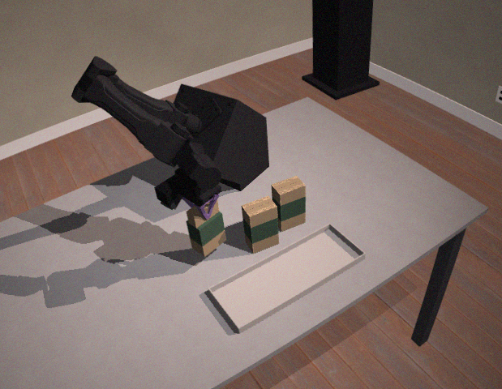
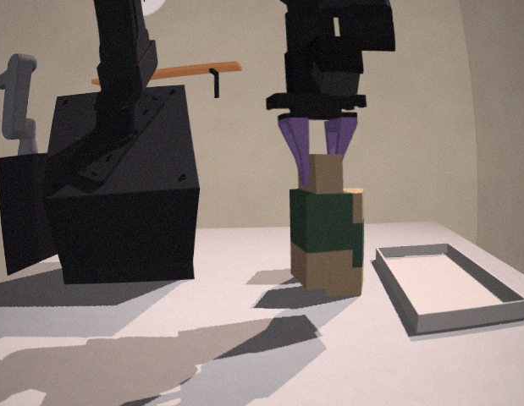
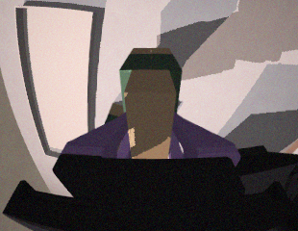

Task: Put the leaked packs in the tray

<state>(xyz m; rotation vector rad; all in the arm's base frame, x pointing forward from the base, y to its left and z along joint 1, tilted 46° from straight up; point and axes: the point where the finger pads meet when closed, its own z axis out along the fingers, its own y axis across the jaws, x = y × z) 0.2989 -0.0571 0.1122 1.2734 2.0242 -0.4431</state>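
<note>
Three tan coffee packs with green bands are in a row, two standing on the grey table (image 1: 368, 167) and one held above it. My gripper (image 1: 207, 207) (image 2: 322, 171) (image 3: 150, 114) comes down from above and is shut on the narrow top of the left pack (image 1: 205, 234) (image 2: 322, 218) (image 3: 149, 103). That pack looks a little tilted, with its bottom clear of the table. The middle pack (image 1: 260, 224) and the right pack (image 1: 289, 203) stand upright and untouched. In the exterior view only a sliver of them (image 2: 358, 205) shows behind the held pack. The shallow tray (image 1: 222, 309) (image 2: 467, 319) (image 3: 95, 64) lies empty in front of the row.
The arm's black base box (image 2: 122, 196) stands on the table to the left of the packs. A black pillar (image 1: 341, 41) stands on the floor behind the table. The table's right edge is close beyond the tray.
</note>
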